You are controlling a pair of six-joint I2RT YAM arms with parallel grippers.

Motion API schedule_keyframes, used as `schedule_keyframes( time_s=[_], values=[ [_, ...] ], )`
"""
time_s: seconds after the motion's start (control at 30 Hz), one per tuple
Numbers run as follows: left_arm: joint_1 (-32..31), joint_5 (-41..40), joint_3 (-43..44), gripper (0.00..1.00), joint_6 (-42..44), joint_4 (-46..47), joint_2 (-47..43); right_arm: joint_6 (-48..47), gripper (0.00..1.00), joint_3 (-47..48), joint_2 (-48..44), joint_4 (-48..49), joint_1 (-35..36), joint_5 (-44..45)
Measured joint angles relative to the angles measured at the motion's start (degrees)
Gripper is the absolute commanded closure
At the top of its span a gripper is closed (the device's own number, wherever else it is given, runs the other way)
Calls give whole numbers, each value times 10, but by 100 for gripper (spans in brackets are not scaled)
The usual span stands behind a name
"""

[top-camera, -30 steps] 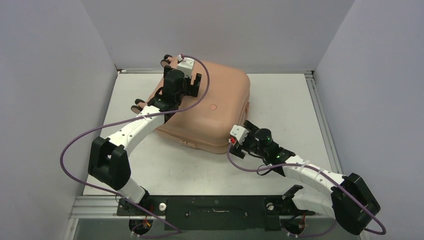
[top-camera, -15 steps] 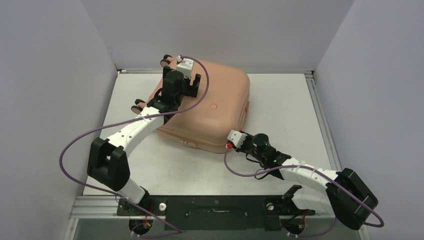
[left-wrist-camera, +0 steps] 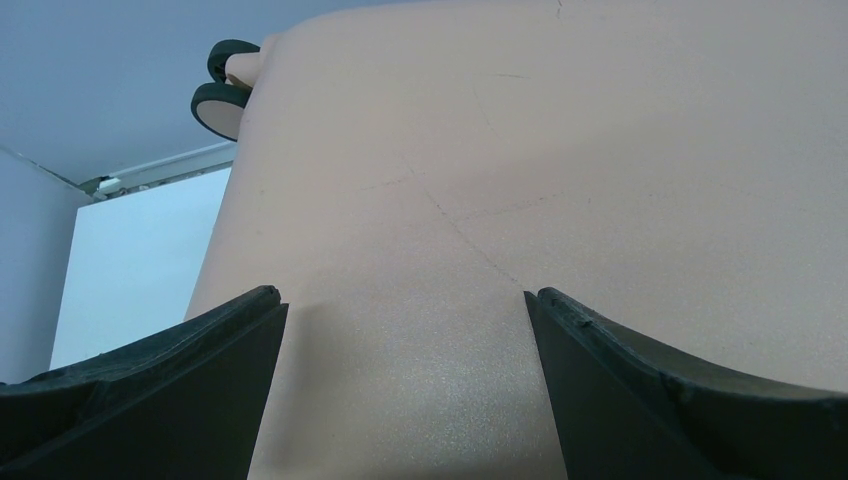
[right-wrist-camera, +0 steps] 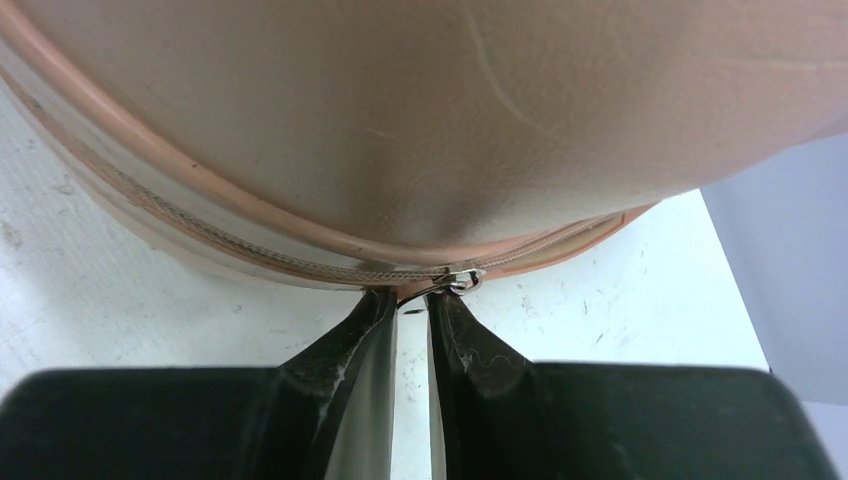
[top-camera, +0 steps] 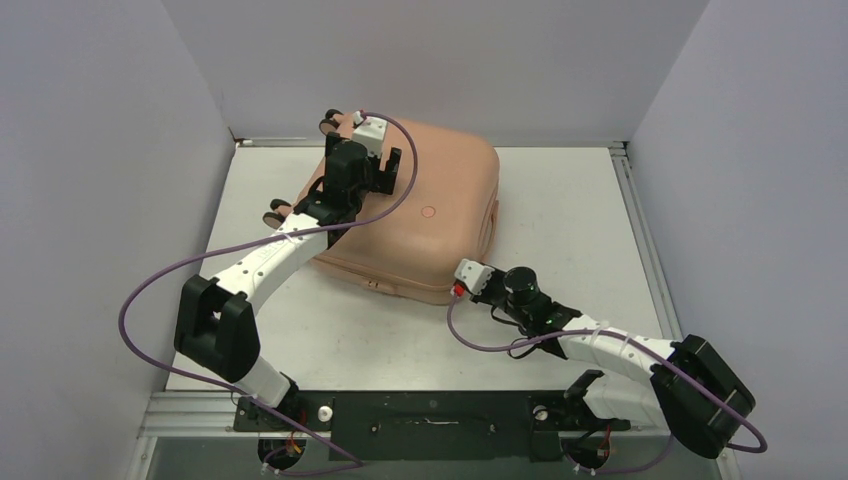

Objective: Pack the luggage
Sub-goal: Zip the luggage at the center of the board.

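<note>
Pinching the zipper pull [right-wrist-camera: 455, 283] — right pincer [right-wrist-camera: 410, 300]; left pincer [left-wrist-camera: 402, 300] spread over luggage [top-camera: 430, 215].

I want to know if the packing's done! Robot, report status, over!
Left gripper open, over the suitcase. Right gripper pinched on zipper pull at near corner. Suitcase lid down. Nothing seen blocking the zipper.

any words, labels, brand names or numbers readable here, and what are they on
None can be read in any view.
Salmon-pink suitcase: one small round logo dot on the shell, too small to read from above.
Wrist views: bare shell and the zipper, no print on either.
Arms and table: no legible markings.
</note>
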Motion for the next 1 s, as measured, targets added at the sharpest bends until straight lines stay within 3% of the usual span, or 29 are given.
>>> schedule_keyframes(
  time_s=[0.4,0.73,1.0],
  values=[
    [0,16,-17,4,0,0,-18,10,95,15,-1,-14,-42,8],
    [-6,129,-29,3,-1,-8,-34,45,95,58,-1,-60,-80,2],
    [-26,174,-39,2,5,5,-38,84,95,97,0,-129,-120,-80]
  ],
)
